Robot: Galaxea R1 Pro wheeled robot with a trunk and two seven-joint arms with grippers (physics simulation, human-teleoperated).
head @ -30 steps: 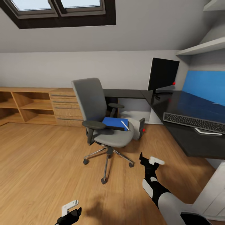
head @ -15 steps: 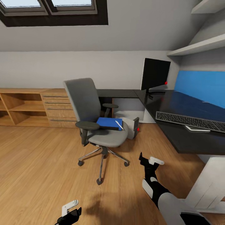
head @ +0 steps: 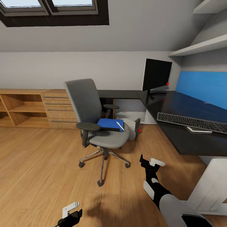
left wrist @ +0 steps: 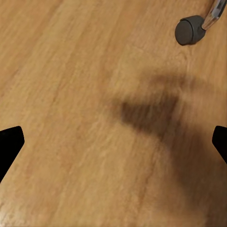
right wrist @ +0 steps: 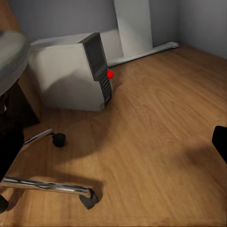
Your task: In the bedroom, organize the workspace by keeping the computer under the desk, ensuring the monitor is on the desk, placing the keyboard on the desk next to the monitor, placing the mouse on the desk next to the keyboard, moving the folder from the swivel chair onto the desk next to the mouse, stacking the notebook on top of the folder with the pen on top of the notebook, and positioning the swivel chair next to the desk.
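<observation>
The grey swivel chair stands on the wood floor left of the black desk. A blue folder lies on its seat with the white pen on top. The computer sits on the floor under the desk. On the desk are the monitor, the keyboard and, at the keyboard's near edge, the thin notebook. The mouse is out of view. My left gripper hangs open over bare floor. My right gripper is open, low, right of the chair base.
A wooden shelf unit and drawer chest line the back wall. A blue wall panel runs behind the desk, with shelves above. The desk's white leg stands near right. One chair caster is close to my left gripper.
From one second to half a second ago the whole view shifted, so the camera turned toward the desk. Nothing has changed since, and both grippers hang the same.
</observation>
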